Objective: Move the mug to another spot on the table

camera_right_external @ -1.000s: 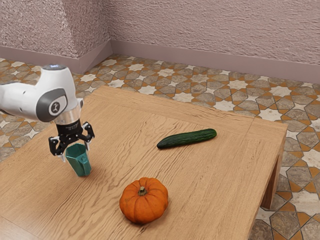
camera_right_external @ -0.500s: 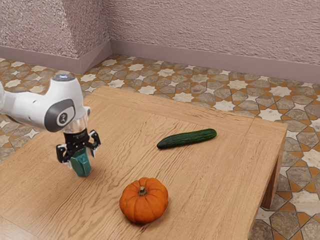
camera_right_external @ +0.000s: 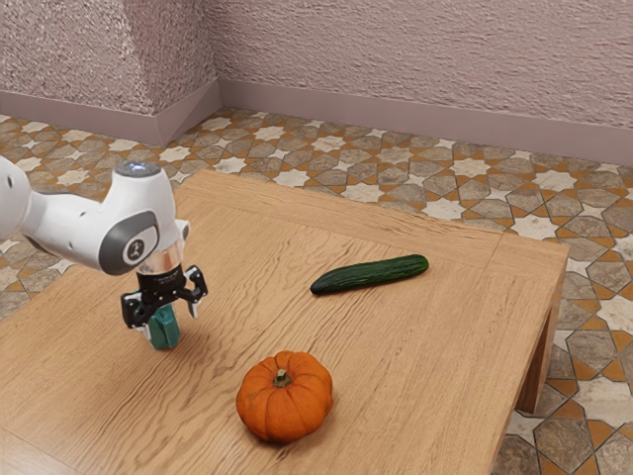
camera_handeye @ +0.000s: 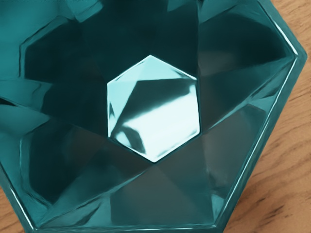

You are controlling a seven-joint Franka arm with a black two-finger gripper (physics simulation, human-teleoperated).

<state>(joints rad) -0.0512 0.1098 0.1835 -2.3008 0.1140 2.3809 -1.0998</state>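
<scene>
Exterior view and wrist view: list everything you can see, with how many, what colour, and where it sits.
mug: one, teal, between the gripper's fingers, toward the exterior view's left of the table
pumpkin: one, orange, near the table's front edge, to the exterior view's right of the mug
cucumber: one, dark green, lying farther back, beyond the pumpkin
table: one, light wood, bearing all three
floor: patterned tiles, around the table
arm: one, white, from the exterior view's left
gripper: one, black, open around the mug
</scene>
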